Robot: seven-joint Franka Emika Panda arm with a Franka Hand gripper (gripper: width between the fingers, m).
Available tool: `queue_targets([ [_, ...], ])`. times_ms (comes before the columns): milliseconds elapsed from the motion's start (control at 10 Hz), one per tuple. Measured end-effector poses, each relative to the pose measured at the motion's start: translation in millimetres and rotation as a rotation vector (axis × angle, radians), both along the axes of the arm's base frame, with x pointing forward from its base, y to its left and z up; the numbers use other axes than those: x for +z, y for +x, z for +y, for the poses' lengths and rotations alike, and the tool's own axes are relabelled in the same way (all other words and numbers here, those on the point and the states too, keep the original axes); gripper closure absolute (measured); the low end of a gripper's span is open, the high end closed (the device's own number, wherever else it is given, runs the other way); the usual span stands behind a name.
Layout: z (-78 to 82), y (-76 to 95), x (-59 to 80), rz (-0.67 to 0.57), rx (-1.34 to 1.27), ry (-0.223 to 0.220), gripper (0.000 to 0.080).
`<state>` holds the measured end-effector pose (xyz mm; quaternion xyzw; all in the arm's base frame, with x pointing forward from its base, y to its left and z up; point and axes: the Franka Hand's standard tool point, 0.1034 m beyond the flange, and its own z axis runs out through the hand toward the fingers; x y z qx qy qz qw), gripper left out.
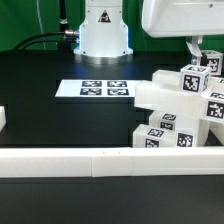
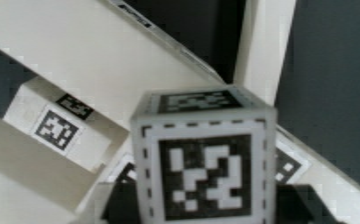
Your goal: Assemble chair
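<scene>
The chair's white tagged pieces (image 1: pixel 170 120) stand clustered at the exterior view's right. My gripper (image 1: pixel 203 62) comes down from above onto a square white post (image 1: pixel 194 81) at the top of that cluster. In the wrist view the same post (image 2: pixel 202 140) fills the middle, a tag on its end and one on its side. Dark fingers (image 2: pixel 138 198) press against both of its sides, so the gripper (image 2: pixel 207 206) is shut on it. Behind the post run the white bars of the X-braced panel (image 2: pixel 88 75). Whether the post's lower end sits in another piece is hidden.
The marker board (image 1: pixel 99 88) lies flat in the middle of the black table. A long low white border rail (image 1: pixel 90 160) runs along the near edge. A small white block (image 1: pixel 3 120) sits at the far left. The robot's base (image 1: pixel 103 35) stands at the back.
</scene>
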<state>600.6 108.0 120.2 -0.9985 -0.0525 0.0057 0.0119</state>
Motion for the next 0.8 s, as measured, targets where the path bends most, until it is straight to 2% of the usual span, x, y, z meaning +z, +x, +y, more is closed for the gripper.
queue_targets([
  [500,-7.4,0.1,1.2,0.002,0.003,-0.001,0.0515],
  [800,-9.8,0.9,-0.5,-0.011,-0.171,0.0,0.0515],
])
